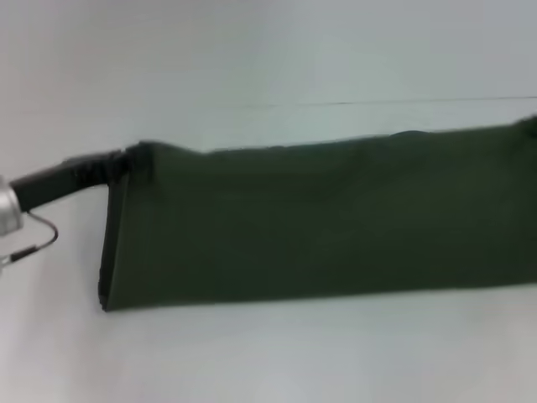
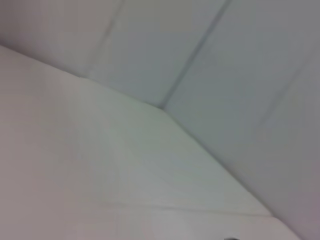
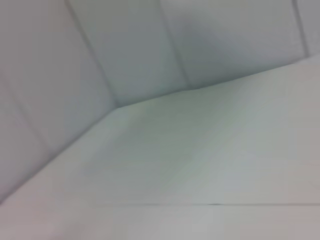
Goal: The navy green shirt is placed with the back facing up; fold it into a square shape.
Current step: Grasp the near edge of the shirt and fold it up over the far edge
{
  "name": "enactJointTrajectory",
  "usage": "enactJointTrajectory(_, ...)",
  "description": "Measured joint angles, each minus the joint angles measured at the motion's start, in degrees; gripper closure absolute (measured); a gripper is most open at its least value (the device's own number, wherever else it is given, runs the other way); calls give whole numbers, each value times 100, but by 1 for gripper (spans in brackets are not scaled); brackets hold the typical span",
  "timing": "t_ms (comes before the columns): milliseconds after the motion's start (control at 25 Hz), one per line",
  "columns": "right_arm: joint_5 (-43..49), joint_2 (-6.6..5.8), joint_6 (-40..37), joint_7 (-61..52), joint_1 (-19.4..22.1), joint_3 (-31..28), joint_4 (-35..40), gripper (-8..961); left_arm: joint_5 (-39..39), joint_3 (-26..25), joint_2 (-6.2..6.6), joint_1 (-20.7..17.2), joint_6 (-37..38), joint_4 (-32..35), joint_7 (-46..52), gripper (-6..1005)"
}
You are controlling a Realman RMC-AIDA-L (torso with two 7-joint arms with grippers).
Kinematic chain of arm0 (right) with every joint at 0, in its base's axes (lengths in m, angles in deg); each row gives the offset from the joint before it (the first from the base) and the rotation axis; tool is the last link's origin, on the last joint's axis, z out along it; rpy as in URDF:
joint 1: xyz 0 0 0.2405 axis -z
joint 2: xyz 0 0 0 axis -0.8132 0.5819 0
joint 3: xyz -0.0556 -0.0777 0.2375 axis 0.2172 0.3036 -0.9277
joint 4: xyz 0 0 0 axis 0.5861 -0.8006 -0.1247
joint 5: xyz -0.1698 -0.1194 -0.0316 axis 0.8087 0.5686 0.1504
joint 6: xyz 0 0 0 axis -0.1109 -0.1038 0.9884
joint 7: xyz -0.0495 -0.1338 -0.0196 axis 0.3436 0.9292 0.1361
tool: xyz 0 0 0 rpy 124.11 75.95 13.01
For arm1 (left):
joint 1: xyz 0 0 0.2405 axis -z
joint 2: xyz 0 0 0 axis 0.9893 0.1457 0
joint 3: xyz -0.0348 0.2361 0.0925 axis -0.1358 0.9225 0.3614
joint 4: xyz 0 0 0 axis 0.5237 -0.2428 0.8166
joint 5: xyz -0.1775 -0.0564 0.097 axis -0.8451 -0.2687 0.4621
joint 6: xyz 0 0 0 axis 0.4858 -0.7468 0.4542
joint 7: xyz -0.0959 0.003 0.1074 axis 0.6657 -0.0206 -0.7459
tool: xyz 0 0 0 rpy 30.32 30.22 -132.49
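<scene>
- The navy green shirt (image 1: 319, 222) is held up along its far edge, a long, dark band over the white tabletop (image 1: 268, 361), running out past the right edge of the head view.
- The left hand (image 1: 126, 161) sits at the strip's far left corner, its dark fingers meeting the cloth where the corner is held well above the tabletop; it appears to be pinching that corner, a hold that would let the far edge be carried across for the lengthwise fold.
- From the left hand, the shirt stretches away to the robot's right, its near edge lying straight and flat, though how far the lengthwise folding has got cannot be told for sure.
- A dark trace at the strip's far right corner may be the right hand (image 1: 530, 126); whether it is spread or pressed together cannot be told, and a matching hold at that end is only a guess.
- Both wrist views show only pale surface and wall panels, with no cloth and no fingers in sight.
- Judged from the layout, the strip needs folding end to end before it reads as a square.
</scene>
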Motion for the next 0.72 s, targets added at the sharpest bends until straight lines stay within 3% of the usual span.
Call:
enactJointTrajectory(200,-2,139,1450,85,-525,306,-460,927,-3,25,-33,342,-878,-164,-35,950)
enactJointTrajectory(440,-37,331,2983,384,-941,465,-910,927,-63,51,-243,662,-2007,-252,-292,948)
enactJointTrajectory(600,-125,421,3545,664,-1116,506,-1150,927,-122,89,-394,851,-2549,-301,-581,946)
enactJointTrajectory(720,-153,462,3691,740,-1165,537,-1219,926,-122,228,-415,938,-2774,-402,-651,945)
